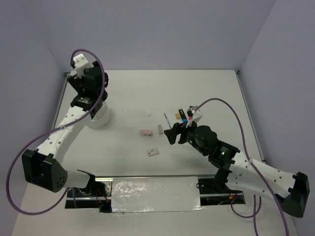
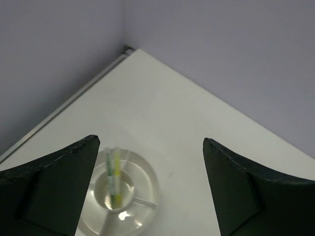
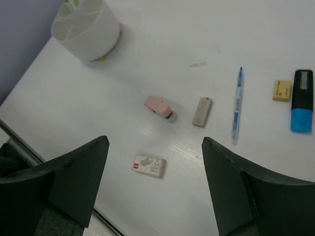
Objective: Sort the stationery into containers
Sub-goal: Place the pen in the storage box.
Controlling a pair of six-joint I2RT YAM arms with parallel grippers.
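Left hand [image 2: 150,140] fingers wide apart, empty, above white tub [image 2: 146,178]; yellow-green pens [image 2: 116,172] stand in its centre well. Right hand [image 3: 155,141] apart, empty, over blue pen [image 3: 237,105], tan eraser [image 3: 282,90] and blue highlighter [image 3: 301,101], all loose on the bench [image 3: 162,44].

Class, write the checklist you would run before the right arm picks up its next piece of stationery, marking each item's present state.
1. Left end effector open and empty: ok.
2. Yellow-green pen inside the white tub: ok.
3. Right end effector open: ok.
4. Pink eraser lies apart from the tan eraser: ok.
5. All stationery sorted: not ok; blue pen and blue highlighter lie on the table.
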